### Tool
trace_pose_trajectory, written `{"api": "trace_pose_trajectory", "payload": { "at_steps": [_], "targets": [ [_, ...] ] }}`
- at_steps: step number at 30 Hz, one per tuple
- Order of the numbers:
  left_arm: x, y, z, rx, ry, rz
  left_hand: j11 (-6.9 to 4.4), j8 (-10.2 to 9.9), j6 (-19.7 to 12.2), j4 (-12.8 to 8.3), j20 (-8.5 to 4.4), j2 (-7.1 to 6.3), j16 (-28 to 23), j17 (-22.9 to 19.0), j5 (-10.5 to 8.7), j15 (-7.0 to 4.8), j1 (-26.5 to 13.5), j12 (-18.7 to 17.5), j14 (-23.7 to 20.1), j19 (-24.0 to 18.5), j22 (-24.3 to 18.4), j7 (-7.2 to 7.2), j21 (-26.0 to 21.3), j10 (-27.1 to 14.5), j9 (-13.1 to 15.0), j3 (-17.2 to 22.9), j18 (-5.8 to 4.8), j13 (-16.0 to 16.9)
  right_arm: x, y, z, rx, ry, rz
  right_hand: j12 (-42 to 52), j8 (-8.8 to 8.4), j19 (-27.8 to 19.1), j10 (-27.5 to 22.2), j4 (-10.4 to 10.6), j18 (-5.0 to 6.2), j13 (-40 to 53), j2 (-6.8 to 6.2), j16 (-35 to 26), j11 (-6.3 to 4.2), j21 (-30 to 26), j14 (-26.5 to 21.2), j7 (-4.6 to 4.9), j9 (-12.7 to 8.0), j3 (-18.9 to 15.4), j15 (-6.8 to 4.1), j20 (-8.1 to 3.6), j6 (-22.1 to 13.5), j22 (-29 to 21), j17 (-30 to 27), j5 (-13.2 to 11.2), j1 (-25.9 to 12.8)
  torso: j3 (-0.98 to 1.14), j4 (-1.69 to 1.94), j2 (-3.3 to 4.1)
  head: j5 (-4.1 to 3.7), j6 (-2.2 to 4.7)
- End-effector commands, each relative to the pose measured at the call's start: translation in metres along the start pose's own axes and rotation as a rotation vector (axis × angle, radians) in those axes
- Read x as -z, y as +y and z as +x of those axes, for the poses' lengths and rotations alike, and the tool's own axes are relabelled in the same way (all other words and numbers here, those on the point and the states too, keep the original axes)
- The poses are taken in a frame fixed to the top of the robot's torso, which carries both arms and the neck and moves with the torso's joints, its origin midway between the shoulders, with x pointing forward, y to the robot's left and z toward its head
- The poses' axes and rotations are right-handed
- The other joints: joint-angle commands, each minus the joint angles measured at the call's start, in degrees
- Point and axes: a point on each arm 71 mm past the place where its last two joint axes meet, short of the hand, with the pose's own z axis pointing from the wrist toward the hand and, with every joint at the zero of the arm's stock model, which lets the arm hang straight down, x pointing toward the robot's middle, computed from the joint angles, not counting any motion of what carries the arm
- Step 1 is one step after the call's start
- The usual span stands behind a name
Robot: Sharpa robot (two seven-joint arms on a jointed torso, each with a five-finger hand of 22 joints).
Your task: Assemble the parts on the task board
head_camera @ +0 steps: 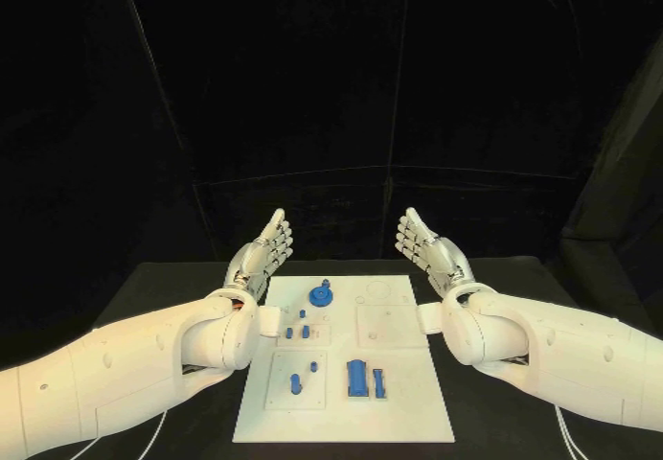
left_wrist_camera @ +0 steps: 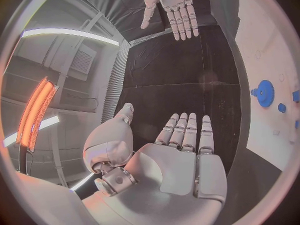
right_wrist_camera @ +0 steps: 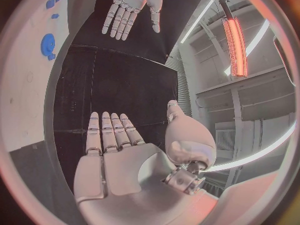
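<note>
Task board (head_camera: 400,402) between both empty, flat robot hands.

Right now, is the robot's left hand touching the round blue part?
Apart. In the left wrist view, bare black table lies between the left hand and the round blue part.

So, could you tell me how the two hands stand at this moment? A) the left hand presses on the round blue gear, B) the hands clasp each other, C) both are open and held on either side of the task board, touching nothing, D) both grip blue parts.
C: the left hand and right hand hold flat, spread fingers either side of the task board, holding nothing.
</note>
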Motion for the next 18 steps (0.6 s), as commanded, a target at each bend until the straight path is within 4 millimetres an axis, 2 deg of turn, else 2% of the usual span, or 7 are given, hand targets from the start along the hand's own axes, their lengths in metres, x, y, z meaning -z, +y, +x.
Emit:
{"api": "trace_pose_trajectory", "payload": {
  "at_steps": [1, 2, 3, 18],
  "targets": [
    [0.0078, -0.0077, -0.0014, -0.08, -0.102, 0.049, -0.82, -0.4, -6.2, 0.1, -5.02, 0.05, -1.3, -0.1, -0.22, -0.52, -7.9, -0.4, -6.1, -4.6, -1.9, -1.2, -0.5, -6.4, -0.1, -2.0, -3.45, -0.1, 0.0084, 0.0048, -0.0033, -0.004, -0.122, 0.014, -0.4, -0.36, -6.7, -6.8, 0.0, -4.84, -0.1, -0.07, -0.3, -0.52, -0.6, -7.2, -1.44, -0.1, 0.4, -0.14, -2.49, -6.2, -0.1, -0.1, -0.7, -9.1, 0.01, 0.02, 0.01, 0.01, 0.02],
    [0.0094, -0.0083, -0.0007, -0.082, -0.104, 0.05, -0.82, -0.4, -6.7, 0.1, -5.02, 0.05, -1.3, -0.1, -0.22, -0.52, -8.6, -0.4, -6.6, -5.0, -6.1, -1.2, -0.5, -7.0, -0.1, -2.2, -3.45, -0.1, 0.0102, 0.0057, -0.0026, -0.006, -0.124, 0.016, -0.4, -0.36, -7.2, -7.4, 0.0, -4.84, -0.1, -0.07, -0.3, -0.52, -0.6, -7.8, -1.44, -0.1, 0.4, -0.14, -2.49, -6.7, -0.1, -0.1, -0.7, -9.8, 0.01, 0.02, 0.01, 0.01, 0.02],
    [0.0107, -0.0089, -0.0001, -0.083, -0.106, 0.051, -0.82, -0.4, -7.2, 0.1, -5.02, 0.05, -1.3, -0.1, -0.22, -0.52, -9.2, -0.4, -7.1, -5.4, -6.1, -1.2, -0.5, -7.5, -0.1, -6.2, -3.45, -0.1, 0.0117, 0.0065, -0.0021, -0.008, -0.127, 0.017, -0.4, -0.36, -7.8, -8.0, 0.0, -4.84, -0.1, -0.07, -0.3, -0.52, -0.6, -8.4, -1.44, -0.1, 0.4, -0.14, -2.49, -7.2, -0.1, -0.1, -0.7, -10.6, 0.01, 0.02, 0.01, 0.01, 0.02],
    [0.0124, -0.0096, 0.0007, -0.084, -0.109, 0.052, -0.82, -0.4, -12.9, 0.1, -5.02, 0.05, -1.3, -0.1, -0.22, -0.52, -16.6, -0.4, -12.7, -9.6, -6.1, -1.2, -0.5, -13.4, -0.1, -6.2, -3.45, -0.1, 0.0146, 0.0079, -0.0011, -0.012, -0.131, 0.02, -0.4, -0.36, -13.9, -14.2, 0.0, -4.84, -0.1, -0.07, -0.3, -0.52, -0.6, -15.0, -1.44, -0.1, 0.4, -0.14, -2.49, -12.9, -0.1, -0.1, -0.7, -18.9, 0.01, 0.02, 0.01, 0.01, 0.02]
  ]
}}
